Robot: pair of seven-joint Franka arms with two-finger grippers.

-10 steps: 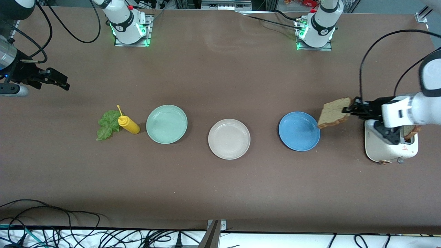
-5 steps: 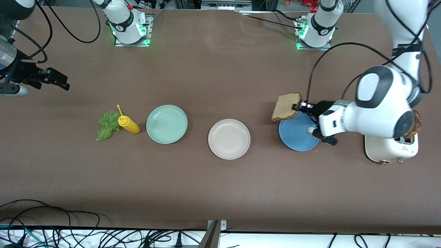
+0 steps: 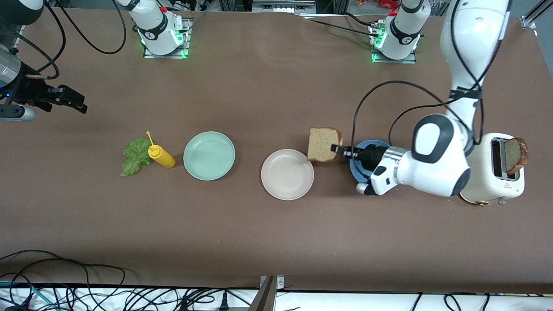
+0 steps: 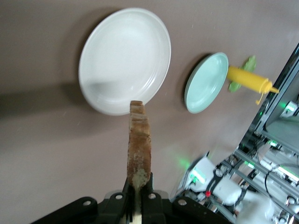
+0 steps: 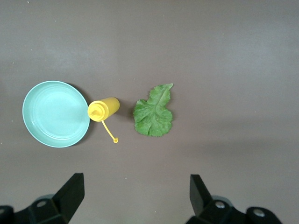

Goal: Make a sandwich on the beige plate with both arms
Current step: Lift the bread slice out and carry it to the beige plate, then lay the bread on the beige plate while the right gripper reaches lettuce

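My left gripper (image 3: 341,150) is clamped on a slice of bread (image 3: 323,144), held on edge in the air over the table just at the rim of the beige plate (image 3: 287,174), between that plate and the blue plate (image 3: 359,166). The slice is square, tan and fine-grained on its face, with a darker brown crust; in the left wrist view it (image 4: 139,142) shows edge-on as a narrow, rough brown strip pinched between my fingers (image 4: 150,195). The beige plate is round, shallow and matte with a raised rim, and bare. My right gripper (image 5: 133,196) waits with its fingers wide apart over the right arm's end of the table, above the lettuce leaf (image 5: 154,112), yellow bottle (image 5: 103,109) and green plate (image 5: 55,114). A second slice (image 3: 515,154) stands in the toaster (image 3: 490,170).
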